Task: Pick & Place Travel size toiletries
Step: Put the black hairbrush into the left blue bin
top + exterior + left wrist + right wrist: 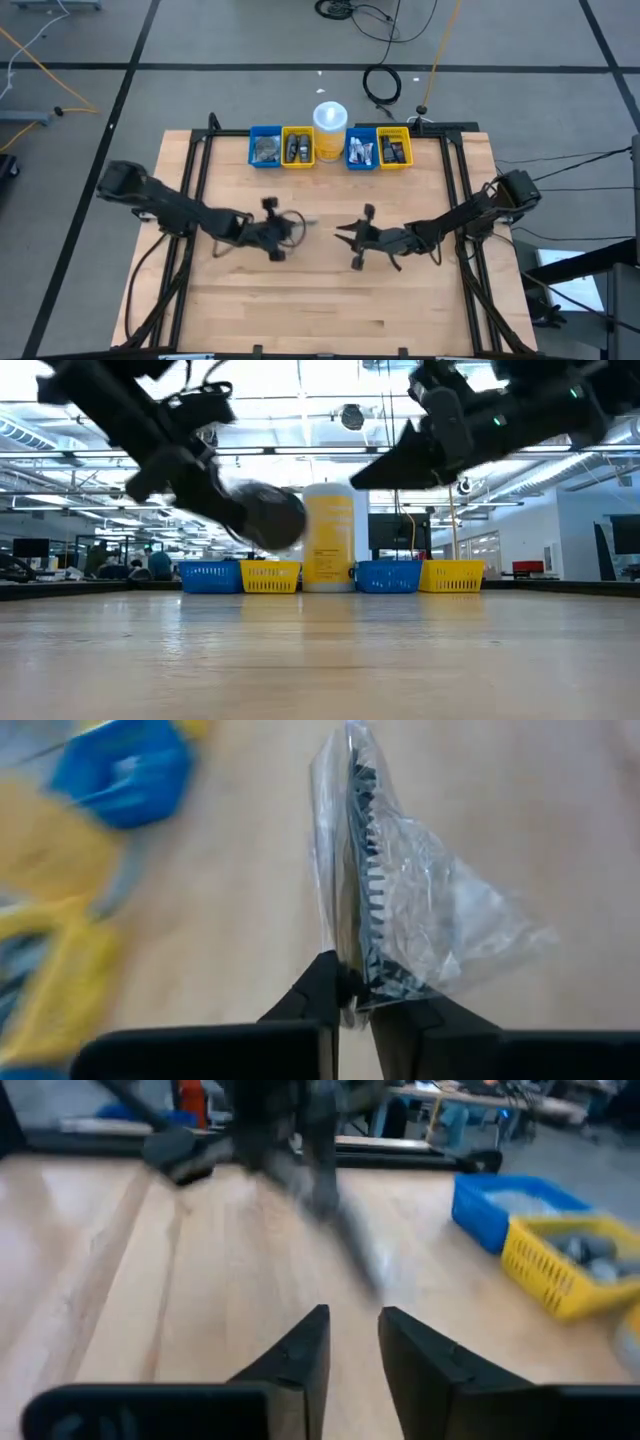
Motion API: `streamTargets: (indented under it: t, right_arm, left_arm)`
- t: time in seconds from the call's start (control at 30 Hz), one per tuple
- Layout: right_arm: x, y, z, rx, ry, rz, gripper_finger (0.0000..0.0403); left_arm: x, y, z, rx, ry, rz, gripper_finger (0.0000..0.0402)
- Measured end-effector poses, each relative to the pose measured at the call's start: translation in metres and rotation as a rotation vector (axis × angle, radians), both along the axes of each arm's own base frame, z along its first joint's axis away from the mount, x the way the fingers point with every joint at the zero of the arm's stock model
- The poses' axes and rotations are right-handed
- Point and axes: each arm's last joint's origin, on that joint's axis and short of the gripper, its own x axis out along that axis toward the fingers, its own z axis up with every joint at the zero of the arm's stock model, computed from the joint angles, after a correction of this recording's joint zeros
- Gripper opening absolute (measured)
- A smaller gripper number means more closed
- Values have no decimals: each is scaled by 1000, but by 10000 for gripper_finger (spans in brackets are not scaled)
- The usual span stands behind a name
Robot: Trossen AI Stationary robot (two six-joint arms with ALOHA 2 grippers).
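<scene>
Left wrist view: left gripper [348, 995] clamped on wrapped disc [375, 910], held above table [300, 300], not yet binned. Right gripper [352, 1342] nearby, fingers slightly parted, empty. Bins [297, 147] at back already hold items; placement pending.

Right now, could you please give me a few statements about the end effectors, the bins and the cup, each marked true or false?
1. The left end effector grips a dark disc in clear wrap. True.
2. The right end effector holds a white-silver tube. False: there is nothing between its fingers, which stand apart.
3. Four bins stand in a row at the table's far edge, blue, yellow, blue, yellow. True.
4. The yellow cup lies tipped over in the middle of the table. False: it stands upright in the row of bins, between the two pairs.
5. Both end effectors rest on the wooden table. False: in the low view both hang above it.
</scene>
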Motion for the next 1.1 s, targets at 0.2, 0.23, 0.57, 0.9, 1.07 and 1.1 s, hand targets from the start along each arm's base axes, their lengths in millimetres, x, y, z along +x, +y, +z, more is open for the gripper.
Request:
streamTargets:
  t: [0.2,0.23,0.57,0.9,1.07,1.1]
  right_arm:
    - [-23,-11,-38,212,-139,-161,97]
    - [-25,-13,-46,222,-160,-207,97]
    - [-20,-18,-108,236,-162,-338,98]
    - [-5,-19,-111,223,-176,-343,98]
    - [-6,-18,-112,218,-166,-340,98]
    - [-6,-18,-112,218,-166,-340,98]
  left_arm:
    - [-38,39,55,-75,-109,242,10]
    - [-43,48,62,-99,-136,289,12]
    - [-80,161,113,-298,121,575,13]
    - [-59,252,122,-324,621,547,10]
    - [-39,276,102,-304,803,353,38]
    - [-36,279,97,-302,824,325,45]
